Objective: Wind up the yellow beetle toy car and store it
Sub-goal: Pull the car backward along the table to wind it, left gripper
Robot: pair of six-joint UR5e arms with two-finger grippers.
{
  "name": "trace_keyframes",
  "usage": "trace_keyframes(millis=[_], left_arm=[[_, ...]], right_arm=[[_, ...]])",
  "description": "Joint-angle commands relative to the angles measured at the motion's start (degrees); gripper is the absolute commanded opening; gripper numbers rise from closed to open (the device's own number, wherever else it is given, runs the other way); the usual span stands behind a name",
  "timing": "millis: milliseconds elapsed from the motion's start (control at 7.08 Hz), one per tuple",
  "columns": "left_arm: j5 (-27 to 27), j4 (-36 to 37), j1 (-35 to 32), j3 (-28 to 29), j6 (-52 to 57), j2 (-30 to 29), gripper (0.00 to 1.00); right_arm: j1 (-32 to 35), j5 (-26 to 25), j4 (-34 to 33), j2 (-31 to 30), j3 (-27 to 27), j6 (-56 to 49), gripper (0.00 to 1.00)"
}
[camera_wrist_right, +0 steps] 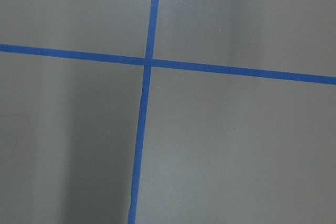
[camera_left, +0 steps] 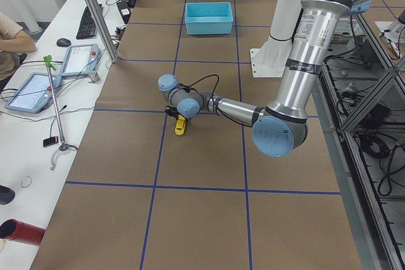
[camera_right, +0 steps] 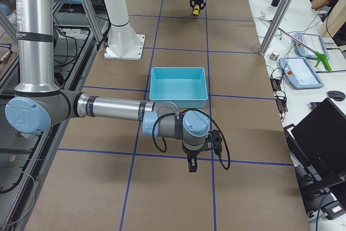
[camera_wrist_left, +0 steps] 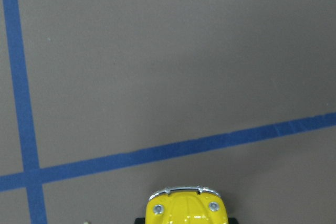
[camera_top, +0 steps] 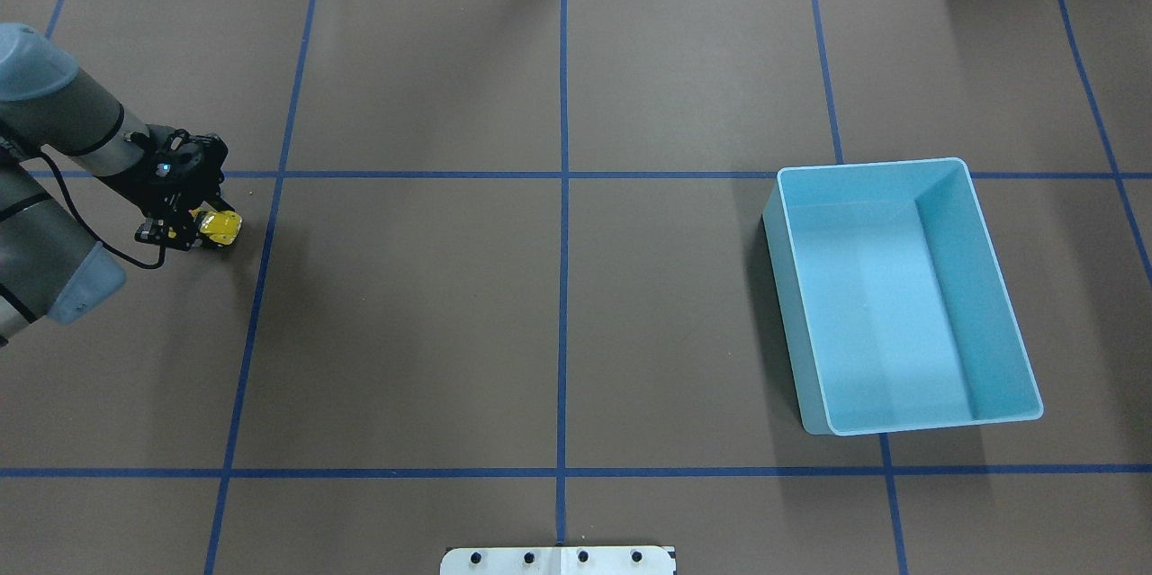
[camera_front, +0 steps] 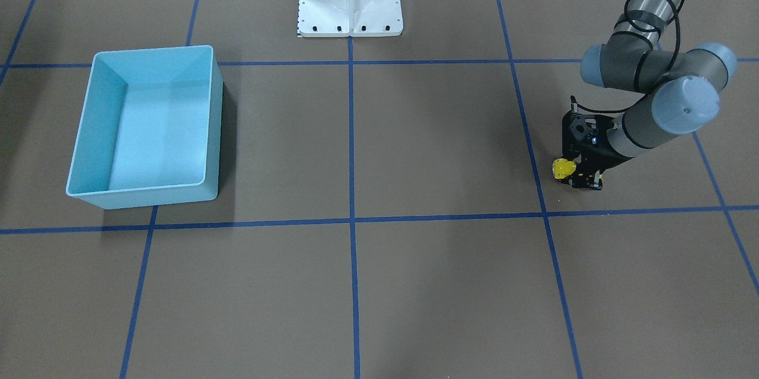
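The yellow beetle toy car is at the table's left side, in my left gripper, which is shut on its rear half. The car's nose sticks out past the fingers, low at the table surface. It also shows in the front view beside the left gripper, and its front bumper and hood show at the bottom of the left wrist view. My right gripper shows only in the right side view, high over the table in front of the bin; I cannot tell if it is open or shut.
The light-blue bin stands empty on the table's right side, far from the car; it also shows in the front view. Blue tape lines cross the brown table. The robot's white base plate is at the near middle edge.
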Motion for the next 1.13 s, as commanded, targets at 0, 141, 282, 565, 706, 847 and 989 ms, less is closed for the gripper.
trace_keyframes(millis=[0, 141, 282, 565, 706, 847, 989], left_arm=[[-0.33, -2.96, -0.78, 0.21, 0.42, 2.05, 0.0], [-1.47, -3.06, -1.13, 0.39, 1.47, 2.58, 0.0], [-1.56, -3.06, -1.75, 0.39, 2.35, 3.19, 0.0], [-2.09, -3.67, -3.06, 0.48, 3.67, 4.07, 0.0], [-2.79, -3.76, -3.59, 0.48, 3.85, 4.86, 0.0], [-2.88, -3.93, -3.94, 0.48, 4.03, 5.04, 0.0], [-2.8, -4.98, -4.12, 1.09, 4.64, 5.92, 0.0]], right_arm=[[0.0, 0.0, 0.0, 0.0, -0.04, 0.0, 1.0], [0.0, 0.0, 0.0, 0.0, -0.04, 0.0, 1.0], [0.0, 0.0, 0.0, 0.0, -0.04, 0.0, 1.0], [0.0, 0.0, 0.0, 0.0, -0.04, 0.0, 1.0], [0.0, 0.0, 0.0, 0.0, -0.04, 0.0, 1.0], [0.0, 0.0, 0.0, 0.0, -0.04, 0.0, 1.0], [0.0, 0.0, 0.0, 0.0, -0.04, 0.0, 1.0]])
